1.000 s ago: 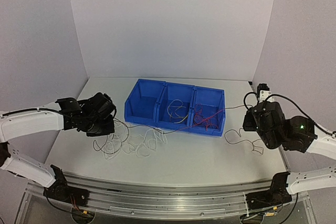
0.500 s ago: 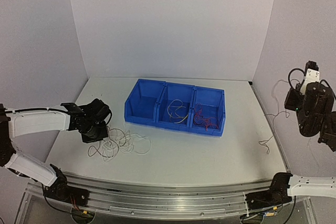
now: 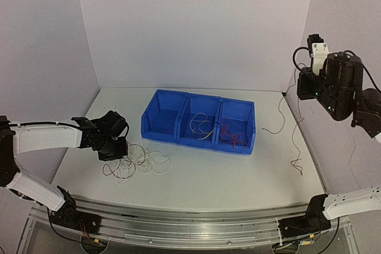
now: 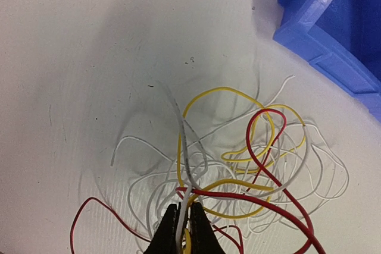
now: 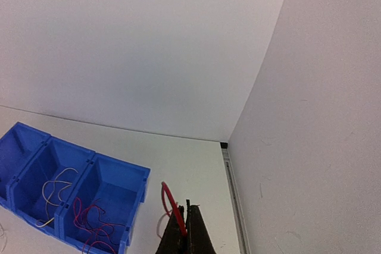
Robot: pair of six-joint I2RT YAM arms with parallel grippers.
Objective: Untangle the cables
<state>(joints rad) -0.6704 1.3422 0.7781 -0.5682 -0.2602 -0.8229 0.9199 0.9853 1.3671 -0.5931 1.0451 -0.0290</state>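
A tangle of thin white, yellow and red cables (image 3: 138, 162) lies on the table left of centre, and it fills the left wrist view (image 4: 244, 171). My left gripper (image 3: 118, 151) sits low at the tangle's left edge. Its jaws (image 4: 184, 225) are shut on a white cable, with a yellow one beside it. My right gripper (image 3: 302, 87) is raised high at the far right, shut (image 5: 187, 230) on a red cable (image 5: 168, 199). Thin strands (image 3: 293, 141) hang from it down to the table.
A blue three-compartment bin (image 3: 196, 143) stands mid-table. White and yellow cables (image 3: 201, 126) lie in its middle compartment and red ones (image 3: 229, 134) in the right one; the left one looks bare. Walls close in at left, back and right.
My right arm rose higher at the right, drawing a cable out past the bin. The tangle has pulled in toward the left gripper, which moved lower.
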